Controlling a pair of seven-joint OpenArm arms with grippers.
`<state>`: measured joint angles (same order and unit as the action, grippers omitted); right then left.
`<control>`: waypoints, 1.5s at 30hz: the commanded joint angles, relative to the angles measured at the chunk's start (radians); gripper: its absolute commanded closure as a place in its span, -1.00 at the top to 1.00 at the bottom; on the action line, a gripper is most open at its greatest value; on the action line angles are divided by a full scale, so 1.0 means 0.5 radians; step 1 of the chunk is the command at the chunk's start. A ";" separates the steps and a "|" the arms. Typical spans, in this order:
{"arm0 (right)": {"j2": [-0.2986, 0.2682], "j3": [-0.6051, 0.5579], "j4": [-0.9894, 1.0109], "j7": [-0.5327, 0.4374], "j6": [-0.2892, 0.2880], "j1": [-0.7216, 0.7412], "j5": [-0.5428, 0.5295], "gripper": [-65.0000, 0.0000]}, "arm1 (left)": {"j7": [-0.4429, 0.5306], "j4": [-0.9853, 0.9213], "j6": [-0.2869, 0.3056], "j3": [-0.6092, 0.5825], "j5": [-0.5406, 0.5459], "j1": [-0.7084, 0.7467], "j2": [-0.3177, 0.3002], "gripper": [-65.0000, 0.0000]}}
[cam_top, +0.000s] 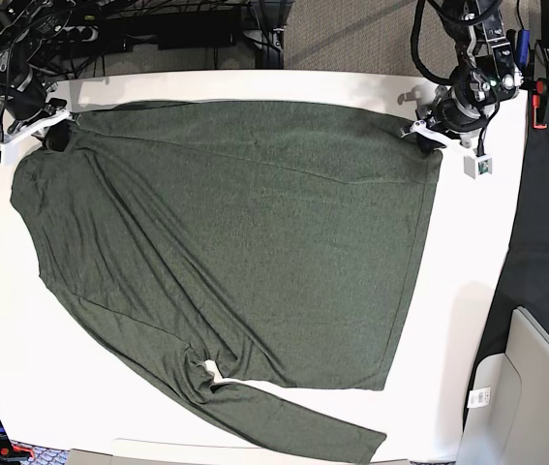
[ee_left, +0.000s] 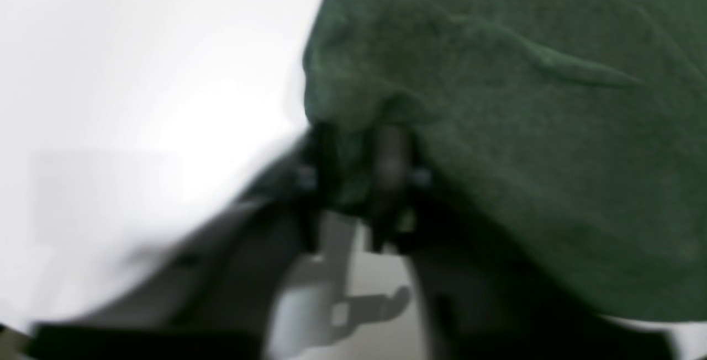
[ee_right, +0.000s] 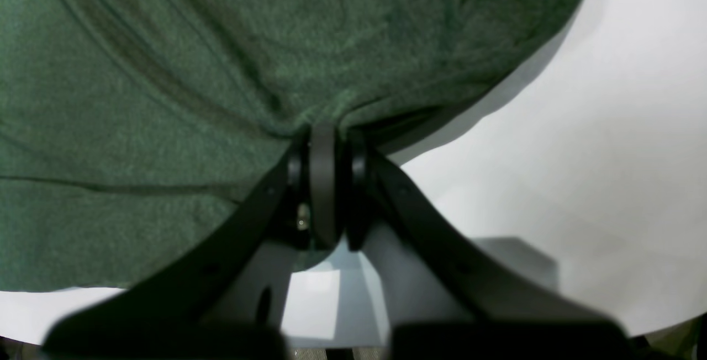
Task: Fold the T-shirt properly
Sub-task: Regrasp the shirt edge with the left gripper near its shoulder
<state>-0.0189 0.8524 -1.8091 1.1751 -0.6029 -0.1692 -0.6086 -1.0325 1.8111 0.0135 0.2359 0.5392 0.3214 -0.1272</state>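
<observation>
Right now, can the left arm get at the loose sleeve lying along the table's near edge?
Probably not. The left gripper is closing on the T-shirt at its far corner, and the sleeve lies across the whole garment at the table's opposite edge. It would have to open again first.

White table [cam_top: 468,291], grey carpet [cam_top: 351,39] and cables [cam_top: 158,19] behind

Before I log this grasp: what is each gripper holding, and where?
Both are at the T-shirt. The right gripper pinches its edge at one far corner; the left gripper is still closing on the other far corner.
</observation>
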 commanded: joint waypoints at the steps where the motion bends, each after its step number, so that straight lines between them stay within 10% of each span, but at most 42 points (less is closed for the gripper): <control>1: -0.025 0.009 -0.035 -0.032 -0.008 0.008 -0.042 -0.98 | -0.155 -0.015 -0.004 -0.001 0.006 0.025 0.014 -1.00; 13: -0.034 -0.003 -0.050 -0.013 -0.140 -0.050 -0.042 -0.98 | -0.149 0.347 0.002 0.196 0.019 0.187 -0.060 -0.99; 19: -0.028 -0.006 -0.281 0.057 -0.190 -0.200 -0.042 -0.98 | -0.155 0.412 0.272 0.370 0.049 0.292 -0.069 -0.99; 39: -0.025 0.009 -0.317 0.051 -0.190 -0.087 -0.024 -0.98 | -0.290 0.501 0.269 0.226 0.221 0.150 -0.063 -1.00; 45: -0.019 0.009 -0.317 0.051 -0.190 -0.087 -0.024 -0.98 | -0.287 0.534 0.269 0.242 0.565 0.077 -0.079 -1.00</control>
<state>-0.0166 0.8524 -1.9511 1.2190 -0.6930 -0.2176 -0.6044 -1.1877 2.0594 0.1463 0.3500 0.7818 0.3759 -0.1555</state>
